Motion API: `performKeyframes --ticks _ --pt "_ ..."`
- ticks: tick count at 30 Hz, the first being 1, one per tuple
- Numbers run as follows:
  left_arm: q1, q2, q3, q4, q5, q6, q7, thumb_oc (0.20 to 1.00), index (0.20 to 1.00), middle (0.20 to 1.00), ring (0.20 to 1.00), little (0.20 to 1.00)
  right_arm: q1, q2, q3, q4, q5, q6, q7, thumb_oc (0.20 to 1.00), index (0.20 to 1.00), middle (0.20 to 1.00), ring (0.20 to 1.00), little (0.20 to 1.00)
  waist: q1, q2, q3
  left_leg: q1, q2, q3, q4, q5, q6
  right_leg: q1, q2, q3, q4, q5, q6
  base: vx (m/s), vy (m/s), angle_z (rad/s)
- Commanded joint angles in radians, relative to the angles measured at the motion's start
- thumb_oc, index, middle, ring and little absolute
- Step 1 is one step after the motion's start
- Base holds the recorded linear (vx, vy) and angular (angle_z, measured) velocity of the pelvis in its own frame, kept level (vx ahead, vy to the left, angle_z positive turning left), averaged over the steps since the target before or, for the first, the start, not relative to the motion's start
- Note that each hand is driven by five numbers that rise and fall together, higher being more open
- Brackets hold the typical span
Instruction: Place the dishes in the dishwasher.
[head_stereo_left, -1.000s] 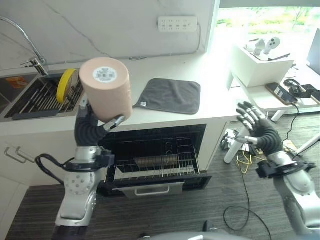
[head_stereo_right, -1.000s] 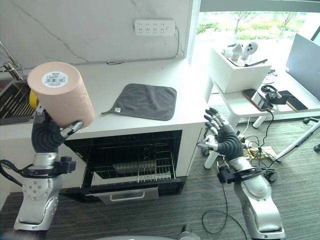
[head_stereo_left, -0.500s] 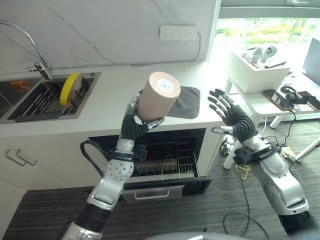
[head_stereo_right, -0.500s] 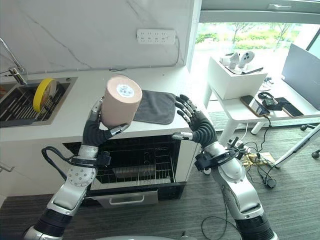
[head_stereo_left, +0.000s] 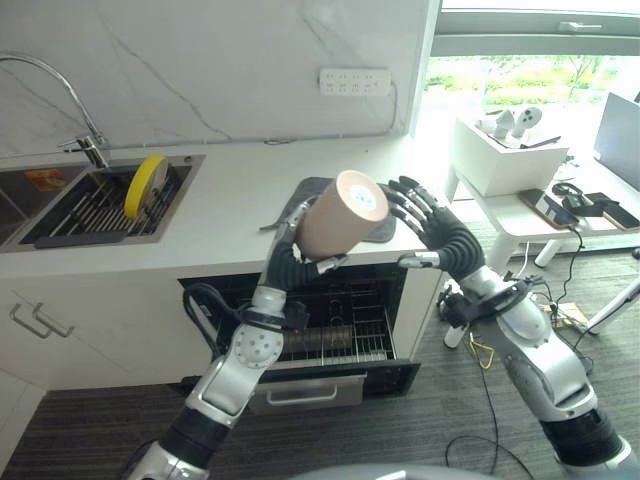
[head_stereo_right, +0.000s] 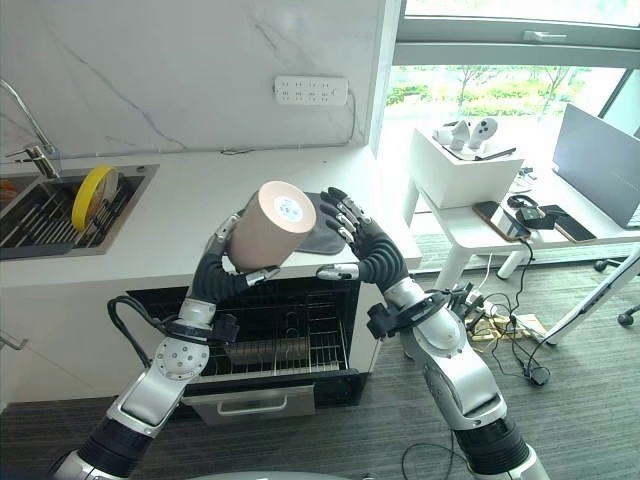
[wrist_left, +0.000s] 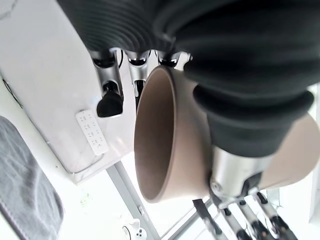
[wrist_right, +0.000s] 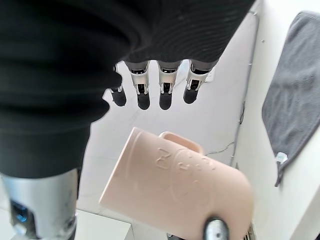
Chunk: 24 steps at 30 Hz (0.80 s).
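Left hand (head_stereo_left: 290, 262): raised above the front edge of the counter (head_stereo_left: 225, 200), fingers and thumb curled round a pale pink mug (head_stereo_left: 340, 215). The mug is held tilted, its flat base with a round sticker turned up towards the head camera; the left wrist view shows its open mouth (wrist_left: 155, 135) facing the wrist, and the right wrist view shows its handle on the far side and a raised pattern on the wall.

Right hand (head_stereo_right: 365, 250): just beside the mug on the robot's right, fingers straight and spread, thumb out, palm turned to the mug. Whether the fingertips (wrist_right: 143, 102) touch the mug cannot be told; nothing is gripped.

Behind both hands a dark grey cloth (head_stereo_right: 322, 238) lies flat on the counter, partly hidden by the mug and the right hand.

Below the hands the dishwasher (head_stereo_left: 340, 330) stands open under the counter with its wire rack (head_stereo_right: 280, 350) pulled out.

At the robot's far left a sink (head_stereo_left: 70, 210) is set into the counter, with a yellow plate (head_stereo_left: 148, 185) standing on edge in it and a tap (head_stereo_left: 60, 100) behind. A white socket strip (head_stereo_left: 354, 81) is fixed to the marble wall.
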Motion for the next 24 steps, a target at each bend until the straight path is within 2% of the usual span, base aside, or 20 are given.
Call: performKeyframes --ticks 1,10,24 --pt "-0.136 0.028 -0.009 0.008 0.025 -0.055 0.017 0.200 0.200 0.200 0.200 0.200 -0.097 0.032 -0.031 -0.027 0.015 -0.028 -0.021 1.000 1.000 1.000 1.000 1.000 0.014 -0.019 0.014 0.022 0.051 0.011 0.003 -0.085 0.009 0.068 -0.098 -0.003 0.004 -0.129 0.078 0.04 0.003 0.00" --pt "-0.166 0.023 -0.049 -0.001 0.013 -0.057 -0.017 0.200 0.200 0.200 0.200 0.200 -0.150 0.062 0.008 0.013 0.017 -0.001 -0.055 1.000 1.000 1.000 1.000 1.000 0.028 -0.022 0.011 0.024 0.046 0.000 0.003 -0.087 0.013 0.076 -0.101 -0.013 0.004 -0.129 0.078 0.01 0.000 0.00" --pt "-0.184 0.010 -0.093 -0.015 0.009 -0.056 -0.019 0.200 0.200 0.200 0.200 0.200 -0.195 0.092 0.045 0.045 0.008 -0.022 -0.098 1.000 1.000 1.000 1.000 1.000 0.041 -0.022 0.012 0.023 0.040 -0.016 0.003 -0.090 0.016 0.081 -0.101 -0.020 0.004 -0.130 0.077 0.00 0.000 0.02"
